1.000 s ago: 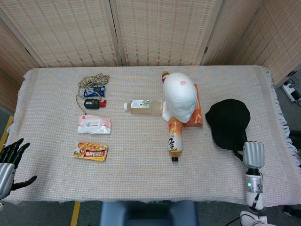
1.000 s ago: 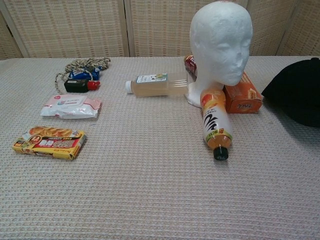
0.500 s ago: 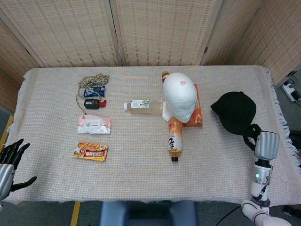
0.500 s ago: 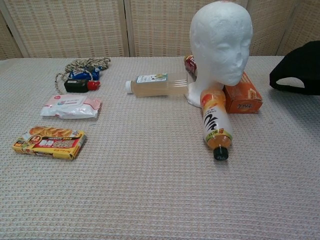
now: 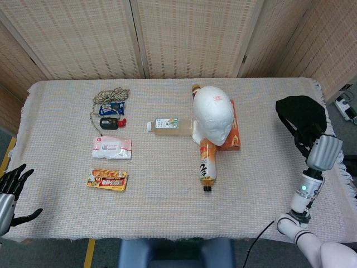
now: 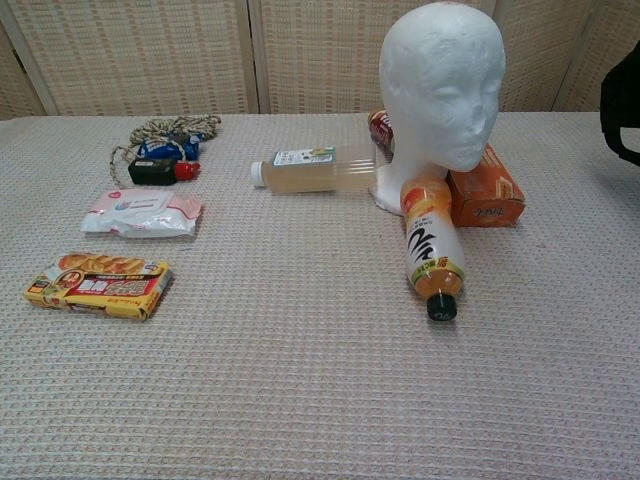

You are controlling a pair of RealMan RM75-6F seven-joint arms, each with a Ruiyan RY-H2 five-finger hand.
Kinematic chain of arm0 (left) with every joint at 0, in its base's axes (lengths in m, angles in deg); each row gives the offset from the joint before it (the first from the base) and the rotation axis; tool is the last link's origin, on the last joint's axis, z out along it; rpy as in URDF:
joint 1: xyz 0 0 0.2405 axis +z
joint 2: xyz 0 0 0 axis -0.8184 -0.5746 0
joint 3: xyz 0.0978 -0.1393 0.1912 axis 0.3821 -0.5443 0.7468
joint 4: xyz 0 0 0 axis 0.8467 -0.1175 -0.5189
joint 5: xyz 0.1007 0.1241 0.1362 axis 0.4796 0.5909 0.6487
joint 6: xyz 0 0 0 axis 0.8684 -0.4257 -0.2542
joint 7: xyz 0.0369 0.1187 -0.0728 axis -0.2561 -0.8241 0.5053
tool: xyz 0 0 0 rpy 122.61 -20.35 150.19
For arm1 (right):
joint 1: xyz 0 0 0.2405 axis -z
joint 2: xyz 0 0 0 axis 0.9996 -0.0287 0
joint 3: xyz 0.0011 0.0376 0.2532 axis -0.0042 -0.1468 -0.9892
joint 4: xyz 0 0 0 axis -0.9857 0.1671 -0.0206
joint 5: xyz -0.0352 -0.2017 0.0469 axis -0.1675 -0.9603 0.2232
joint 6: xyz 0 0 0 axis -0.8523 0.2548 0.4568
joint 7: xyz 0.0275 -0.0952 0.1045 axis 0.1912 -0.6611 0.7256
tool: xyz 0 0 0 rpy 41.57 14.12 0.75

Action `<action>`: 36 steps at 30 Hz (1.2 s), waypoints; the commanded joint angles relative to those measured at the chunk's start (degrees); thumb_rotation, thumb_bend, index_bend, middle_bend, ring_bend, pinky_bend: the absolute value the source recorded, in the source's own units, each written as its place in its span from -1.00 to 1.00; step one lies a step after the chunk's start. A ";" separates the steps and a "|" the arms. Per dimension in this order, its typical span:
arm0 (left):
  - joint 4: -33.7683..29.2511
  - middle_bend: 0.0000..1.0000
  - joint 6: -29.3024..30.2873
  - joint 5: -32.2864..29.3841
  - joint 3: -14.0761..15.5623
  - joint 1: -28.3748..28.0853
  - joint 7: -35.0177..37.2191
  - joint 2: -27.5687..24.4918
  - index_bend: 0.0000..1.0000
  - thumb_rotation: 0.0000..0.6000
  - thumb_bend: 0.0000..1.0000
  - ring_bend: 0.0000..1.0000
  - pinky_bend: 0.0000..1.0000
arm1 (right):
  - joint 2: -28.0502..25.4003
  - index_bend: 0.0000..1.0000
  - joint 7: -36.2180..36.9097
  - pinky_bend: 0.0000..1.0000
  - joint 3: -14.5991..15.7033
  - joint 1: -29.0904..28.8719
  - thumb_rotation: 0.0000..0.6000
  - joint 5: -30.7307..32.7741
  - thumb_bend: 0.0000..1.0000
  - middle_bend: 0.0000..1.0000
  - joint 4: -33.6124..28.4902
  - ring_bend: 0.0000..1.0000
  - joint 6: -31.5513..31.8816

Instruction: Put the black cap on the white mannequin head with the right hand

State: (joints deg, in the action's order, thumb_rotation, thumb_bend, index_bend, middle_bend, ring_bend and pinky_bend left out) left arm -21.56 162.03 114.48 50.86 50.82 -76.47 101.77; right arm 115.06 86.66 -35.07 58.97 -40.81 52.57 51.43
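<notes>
The white mannequin head (image 5: 213, 113) stands upright at the middle of the table, facing the front edge; the chest view shows the mannequin head (image 6: 442, 85) in full. The black cap (image 5: 301, 116) hangs in the air above the table's right end, off the cloth. My right hand (image 5: 323, 152) holds it from below, its fingers hidden by the fabric. Only a sliver of the black cap (image 6: 622, 98) shows at the chest view's right edge. My left hand (image 5: 11, 190) stays off the table's front left corner, fingers spread, holding nothing.
An orange-labelled bottle (image 5: 207, 162) lies in front of the mannequin, a clear bottle (image 5: 167, 125) to its left, an orange box (image 5: 235, 127) to its right. On the left are a rope bundle (image 5: 111, 96), a wipes pack (image 5: 111, 147) and a snack pack (image 5: 107, 179).
My right hand has lifted the black cap off the cloth and carried it right and away, to the table's right end. The left hand has barely moved.
</notes>
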 commanded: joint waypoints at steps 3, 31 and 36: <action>0.03 -1.00 -0.12 -0.27 -0.15 -0.05 0.13 -0.01 -0.74 1.00 -0.75 -1.00 -0.76 | -1.84 0.47 -4.16 1.00 -2.22 -2.89 1.00 0.52 -0.15 1.00 -4.78 1.00 1.41; 0.50 -1.00 -0.18 -3.09 -1.88 0.10 1.52 -0.58 -0.74 1.00 -0.75 -1.00 -0.76 | -2.80 0.46 -29.91 1.00 2.06 -17.72 1.00 -12.96 -0.15 1.00 -29.28 1.00 6.59; 0.42 -1.00 0.01 -2.86 -1.87 0.14 1.11 -0.39 -0.74 1.00 -0.75 -1.00 -0.76 | -1.42 0.46 -28.07 1.00 4.84 -16.37 1.00 -13.80 -0.15 1.00 -26.92 1.00 5.91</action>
State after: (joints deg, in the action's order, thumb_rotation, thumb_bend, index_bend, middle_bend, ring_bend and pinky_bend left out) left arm -21.14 162.03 111.61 48.99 50.96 -75.35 101.37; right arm 113.11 58.00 -30.86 42.17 -54.32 25.00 57.62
